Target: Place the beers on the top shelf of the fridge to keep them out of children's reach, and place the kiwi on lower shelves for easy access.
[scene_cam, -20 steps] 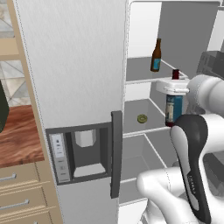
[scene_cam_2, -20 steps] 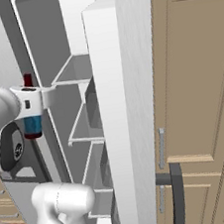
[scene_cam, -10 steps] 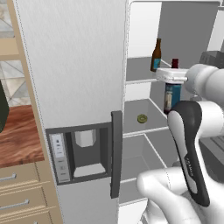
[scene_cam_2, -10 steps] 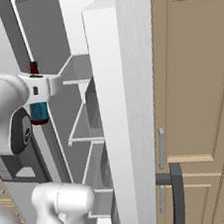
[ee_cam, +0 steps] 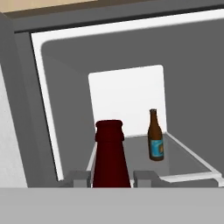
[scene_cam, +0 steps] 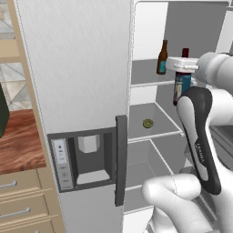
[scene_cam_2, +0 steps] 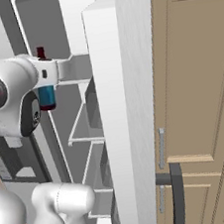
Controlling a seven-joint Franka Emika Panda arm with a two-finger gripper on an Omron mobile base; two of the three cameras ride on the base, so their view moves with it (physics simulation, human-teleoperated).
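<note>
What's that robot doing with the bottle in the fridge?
The white robot arm's gripper is shut on a dark maroon glass bottle with a red cap and holds it upright in front of the open silver fridge, about level with the pale grey top shelf. An amber brown bottle with a blue label already stands on that shelf. A small olive-brown kiwi sits on the shelf below. The maroon bottle is not yet set down.
</note>
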